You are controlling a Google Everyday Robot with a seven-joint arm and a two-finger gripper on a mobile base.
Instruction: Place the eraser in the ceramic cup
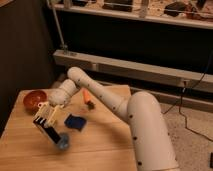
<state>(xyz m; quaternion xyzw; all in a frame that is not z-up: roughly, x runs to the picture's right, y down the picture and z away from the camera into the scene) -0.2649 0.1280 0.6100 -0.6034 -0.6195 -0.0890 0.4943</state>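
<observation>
My gripper [43, 120] hangs over the left part of the wooden table [100, 145], at the end of the white arm [100, 97] that reaches in from the right. It is shut on the eraser [50, 132], a black elongated block that slants down and to the right from the fingers. The eraser's lower end is just above and left of the ceramic cup [63, 142], a small blue-grey cup standing near the table's front. I cannot tell whether the eraser touches the cup's rim.
A red-orange bowl [34, 100] stands at the table's back left, close behind the gripper. A flat dark-blue piece [75, 121] lies right of the gripper. A small orange object [87, 98] lies further back, under the arm. Dark wall and a metal rail stand behind.
</observation>
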